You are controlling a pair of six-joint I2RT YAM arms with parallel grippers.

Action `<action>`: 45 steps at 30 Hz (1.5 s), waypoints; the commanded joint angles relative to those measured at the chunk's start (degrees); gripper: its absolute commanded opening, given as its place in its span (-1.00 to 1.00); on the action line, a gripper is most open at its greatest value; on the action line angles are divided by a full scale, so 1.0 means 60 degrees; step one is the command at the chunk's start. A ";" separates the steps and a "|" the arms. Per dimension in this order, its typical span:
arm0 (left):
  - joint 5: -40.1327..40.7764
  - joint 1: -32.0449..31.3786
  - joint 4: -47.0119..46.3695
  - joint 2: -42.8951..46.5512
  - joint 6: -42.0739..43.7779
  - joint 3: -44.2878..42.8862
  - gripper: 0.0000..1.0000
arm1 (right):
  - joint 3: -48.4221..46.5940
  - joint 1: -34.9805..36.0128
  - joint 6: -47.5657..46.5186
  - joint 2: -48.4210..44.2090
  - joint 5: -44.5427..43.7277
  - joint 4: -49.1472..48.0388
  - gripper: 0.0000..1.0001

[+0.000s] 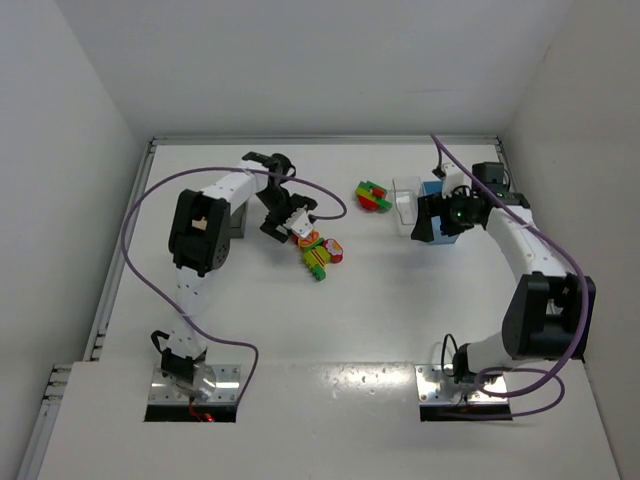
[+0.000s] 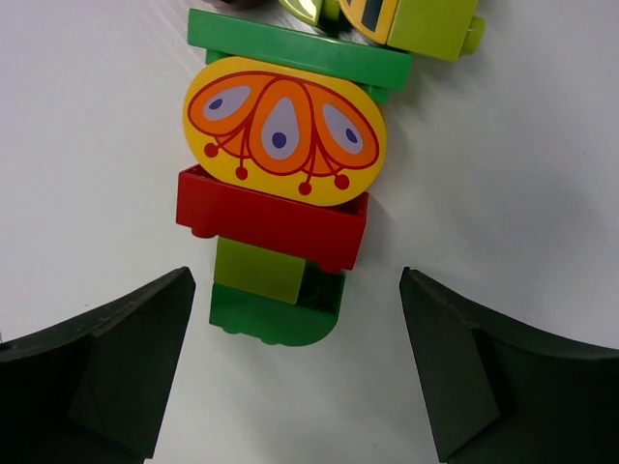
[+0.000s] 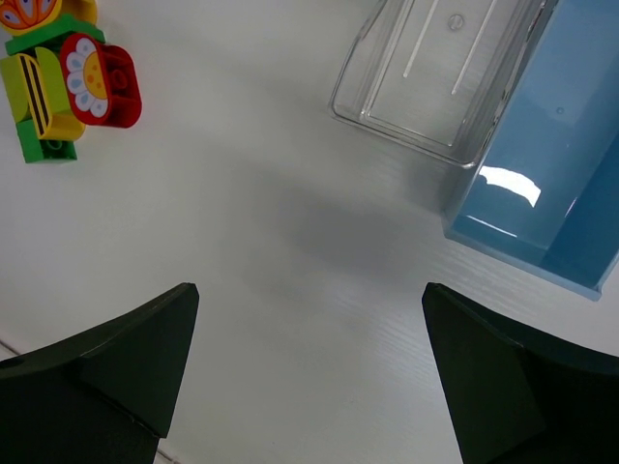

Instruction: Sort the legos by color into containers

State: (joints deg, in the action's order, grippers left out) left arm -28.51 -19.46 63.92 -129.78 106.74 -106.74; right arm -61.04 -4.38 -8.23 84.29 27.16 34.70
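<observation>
Left tool (image 2: 296,290) spread wide; lego cluster (image 2: 280,184) end between, apparently untouched.

lego clusters (image 1: 318,254) (image 1: 375,196): 2 | clear bin (image 3: 435,68): 1 | light blue bin (image 3: 546,193): 1 | arms (image 1: 205,228) (image 1: 535,265): 2

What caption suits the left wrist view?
Open left gripper hovers above a lego cluster of green, red and yellow bricks.

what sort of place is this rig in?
Probably a lab robot cell: white table boxed in by plain white walls, left arm and right arm bolted at its near edge, only legos and small bins as props.
</observation>
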 commanded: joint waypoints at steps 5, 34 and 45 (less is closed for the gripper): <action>-0.0258 -0.0125 0.0304 -0.0343 0.0477 -0.0345 0.74 | -0.0491 -0.0046 -0.0211 0.0278 -0.0044 -0.0217 0.99; -0.0597 -0.0505 -0.7013 0.7062 -1.0691 0.7357 -0.88 | -0.1164 0.1051 0.1470 0.0687 0.3774 -0.0376 0.93; 0.1647 -0.1911 -0.9363 0.9398 -1.3381 0.9175 -0.95 | -0.1472 0.2517 0.5150 0.2430 0.6899 -0.3306 0.76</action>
State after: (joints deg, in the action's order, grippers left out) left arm -21.34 -29.56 14.33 -75.44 33.06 -52.34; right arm -67.13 9.98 14.61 97.80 60.73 22.81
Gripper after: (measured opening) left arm 0.551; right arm 0.882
